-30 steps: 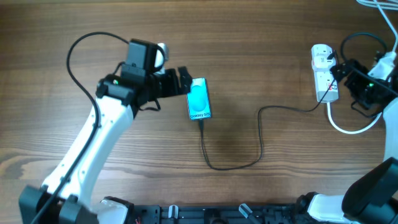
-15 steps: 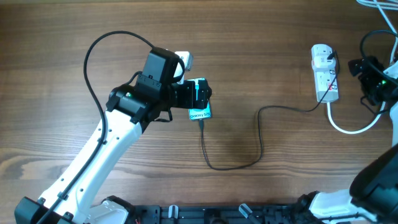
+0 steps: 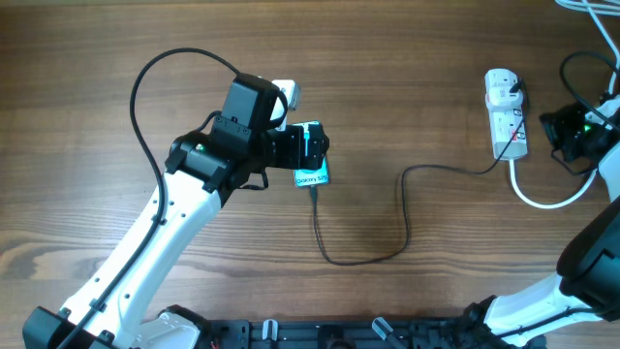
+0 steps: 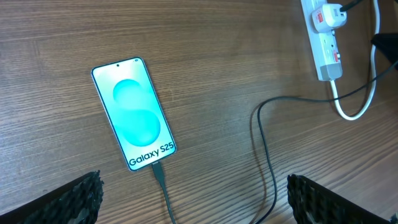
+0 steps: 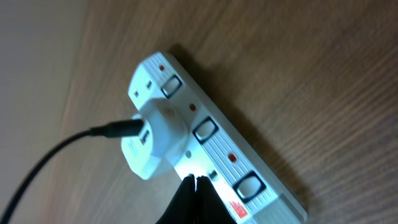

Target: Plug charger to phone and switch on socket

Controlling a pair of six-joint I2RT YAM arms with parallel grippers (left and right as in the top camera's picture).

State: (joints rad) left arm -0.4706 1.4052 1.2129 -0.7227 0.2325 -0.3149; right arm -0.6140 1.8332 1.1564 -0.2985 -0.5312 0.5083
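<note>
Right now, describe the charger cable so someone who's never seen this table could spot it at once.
On the wooden table, find the white power strip at the right. From it the charger cable runs left, loops down, then rises into the bottom edge of the phone. Unlike the thick white cord beside the strip, it is thin and black.

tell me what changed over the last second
The left gripper swung right and now hovers open over the phone. The right gripper drew back a little to the right of the socket and shut its jaws on nothing. Phone, charger and socket lie where they were, the charger still in the phone.
</note>
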